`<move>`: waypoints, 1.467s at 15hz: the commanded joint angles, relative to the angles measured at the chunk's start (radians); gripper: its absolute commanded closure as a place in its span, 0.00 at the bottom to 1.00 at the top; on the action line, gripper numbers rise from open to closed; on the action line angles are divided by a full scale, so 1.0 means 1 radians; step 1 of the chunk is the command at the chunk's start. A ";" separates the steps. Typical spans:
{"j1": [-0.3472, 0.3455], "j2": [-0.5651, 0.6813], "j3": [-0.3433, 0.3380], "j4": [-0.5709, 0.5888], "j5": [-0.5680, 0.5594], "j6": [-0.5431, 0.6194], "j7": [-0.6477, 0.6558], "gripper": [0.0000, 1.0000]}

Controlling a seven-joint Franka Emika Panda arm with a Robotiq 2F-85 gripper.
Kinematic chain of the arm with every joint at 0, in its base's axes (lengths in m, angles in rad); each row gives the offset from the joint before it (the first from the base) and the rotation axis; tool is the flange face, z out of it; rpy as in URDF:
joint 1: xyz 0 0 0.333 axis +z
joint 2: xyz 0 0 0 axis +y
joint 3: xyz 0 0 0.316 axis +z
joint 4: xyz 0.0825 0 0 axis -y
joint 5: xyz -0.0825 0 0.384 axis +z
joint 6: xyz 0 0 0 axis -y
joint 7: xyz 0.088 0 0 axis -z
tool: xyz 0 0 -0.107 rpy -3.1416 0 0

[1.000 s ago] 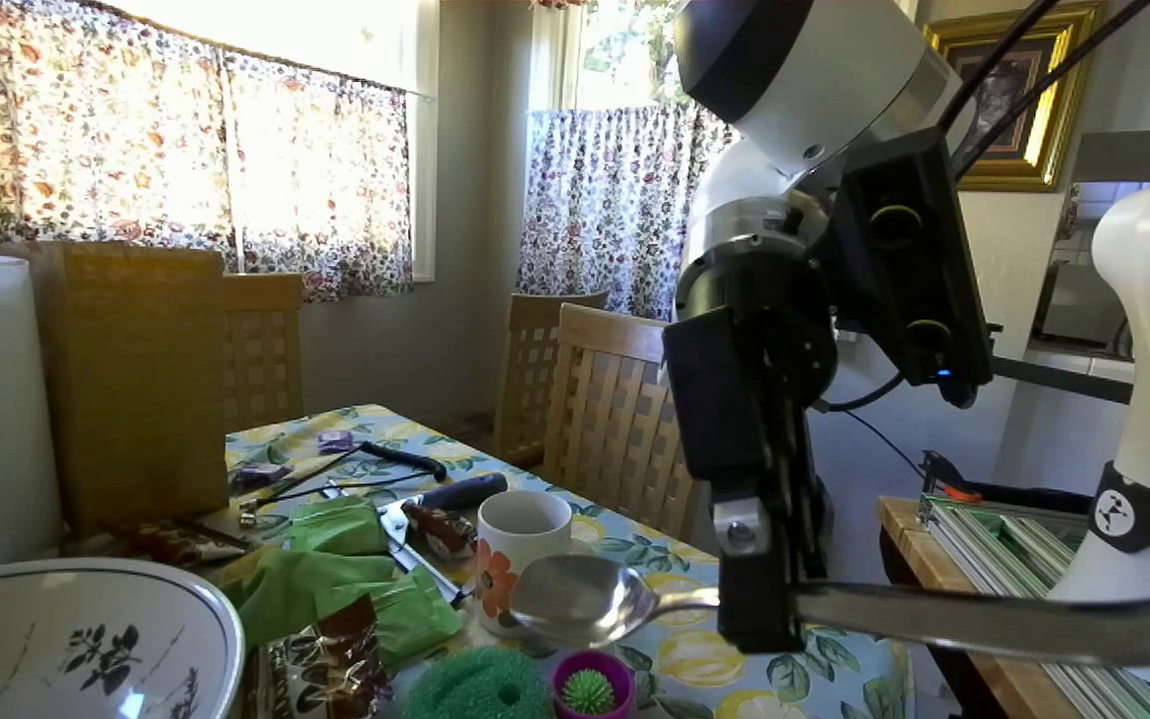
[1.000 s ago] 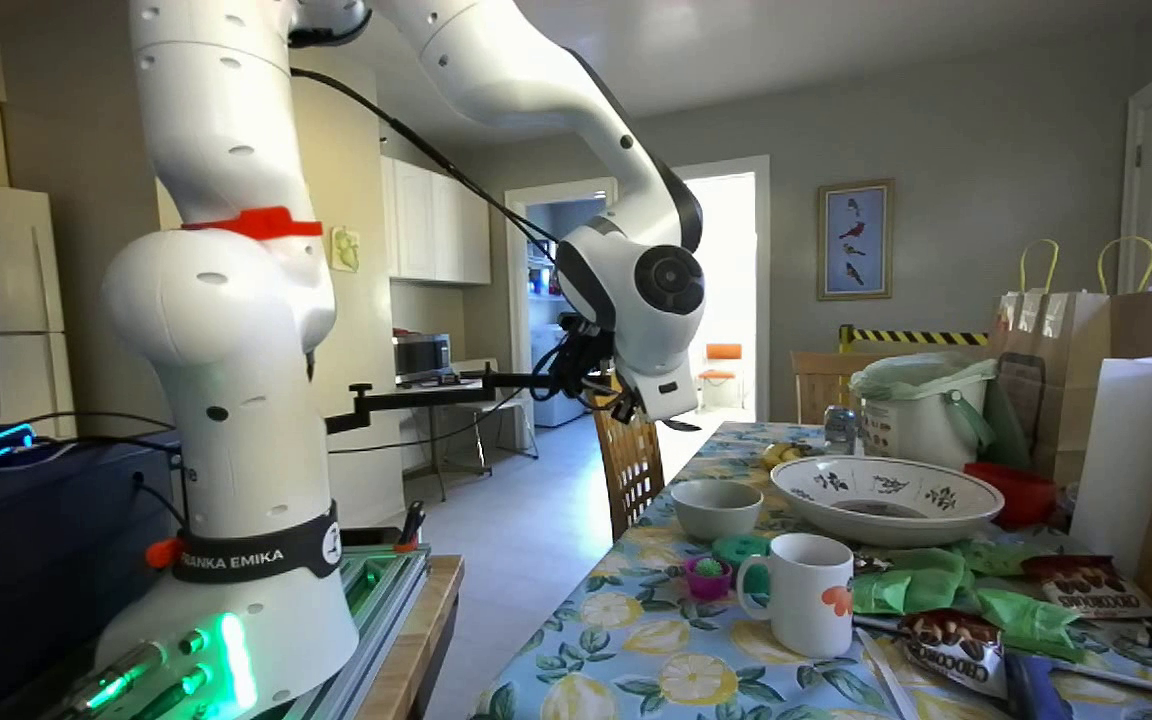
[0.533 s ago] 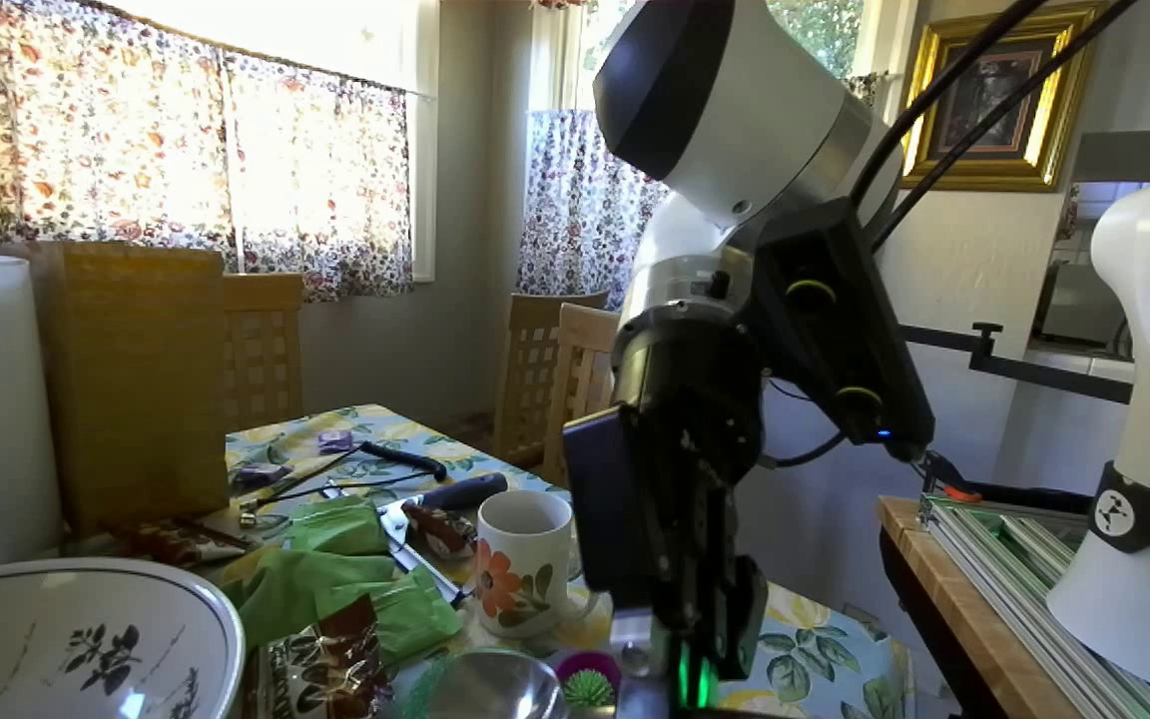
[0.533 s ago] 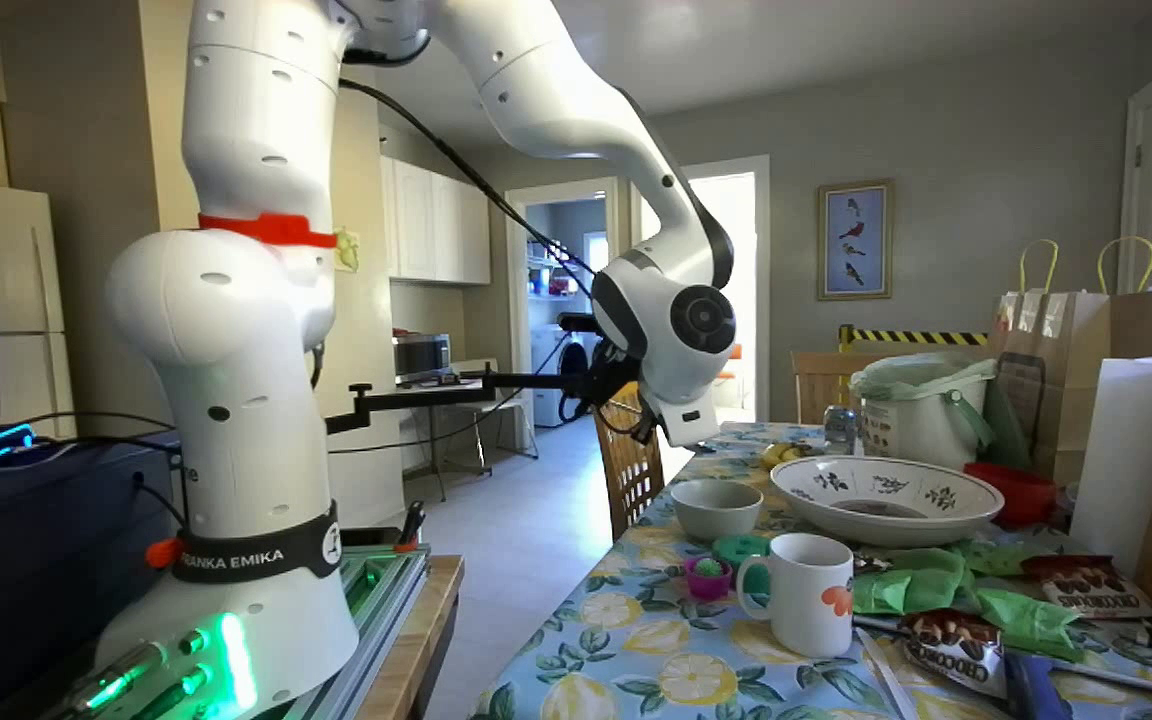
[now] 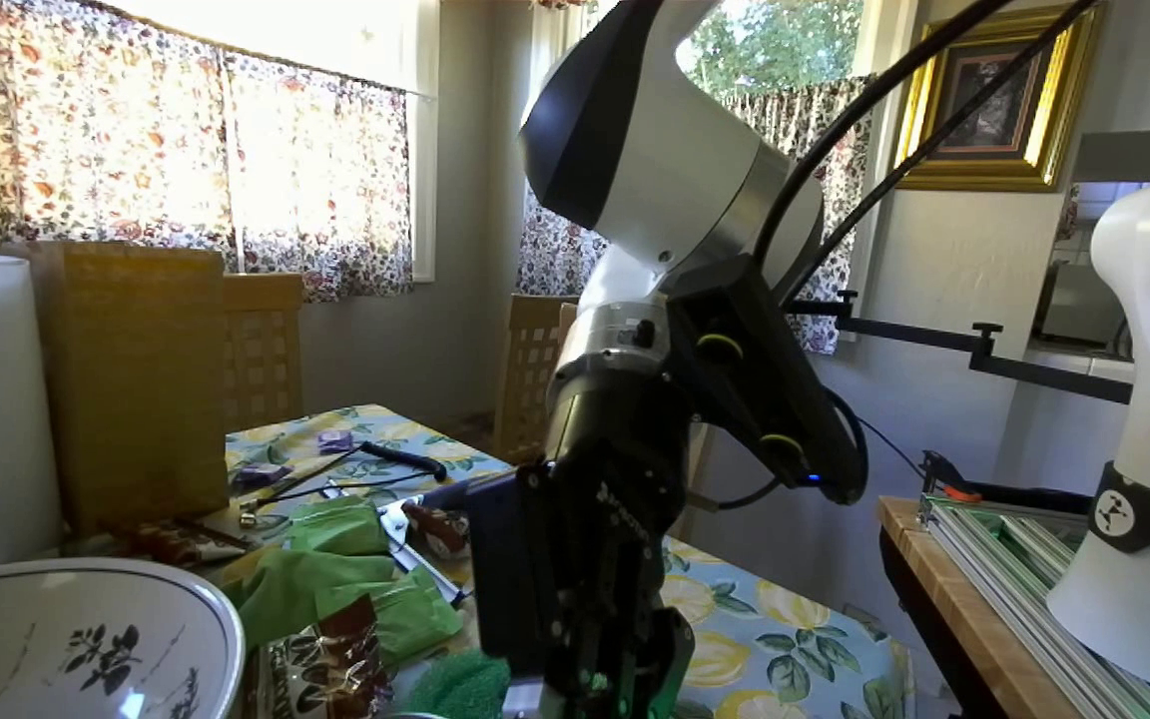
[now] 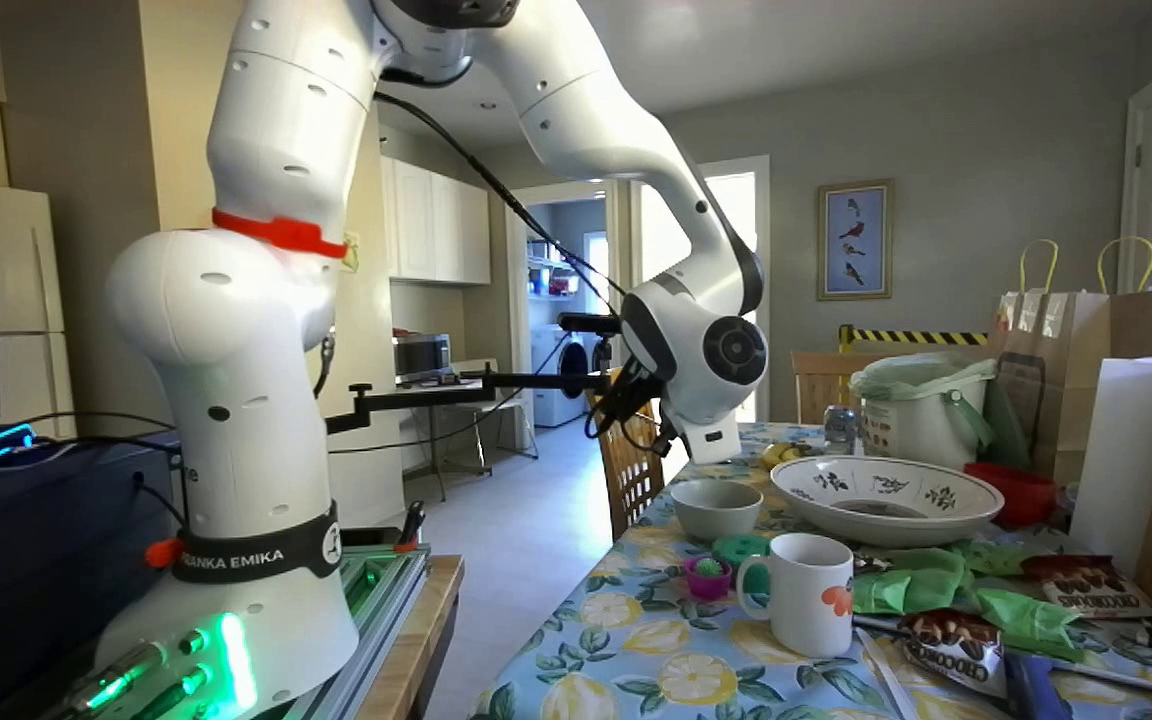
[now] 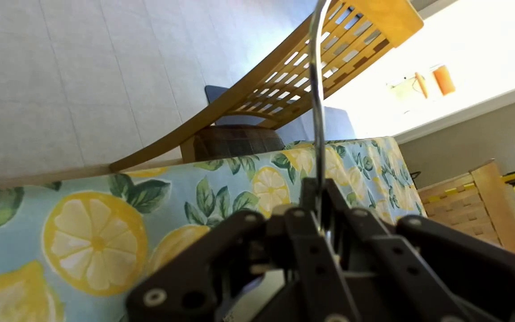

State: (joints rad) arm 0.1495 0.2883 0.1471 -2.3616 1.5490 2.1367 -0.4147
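I can read FRANKA EMIKA in white on the robot's black base band (image 6: 261,552) — the F nearly lost round its curve. On the gripper (image 7: 320,192), blurry white lettering (image 5: 623,511) looks like ROBOTIQ. The front snack packet (image 6: 956,650) and the rear snack packet (image 6: 1091,587) both seem to start CHOCO — the rest blurs.

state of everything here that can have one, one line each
black two-fingered metal pincer: closed on slim silver metal utensil
that utensil: held, partly out of view
white cylindrical ceramic mug: upright
pale grey round bowl: upright, bottom unseen
wide white patterned dish: upright
small round pink cup: upright
long green light strip: lit
floral cloth curtains: drawn
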 commanded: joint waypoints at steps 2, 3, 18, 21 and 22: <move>0.003 0.076 -0.013 0.058 0.014 -0.059 -0.034 0.98; 0.004 0.089 -0.014 0.064 0.014 -0.062 -0.033 0.98; 0.012 0.172 -0.028 0.129 -0.020 -0.067 0.024 0.98; 0.007 0.208 -0.031 0.171 -0.023 -0.091 0.052 0.98; 0.002 0.228 -0.034 0.191 -0.026 -0.111 0.071 0.98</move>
State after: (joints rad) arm 0.1534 0.4534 0.1300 -2.2448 1.5444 2.0803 -0.3959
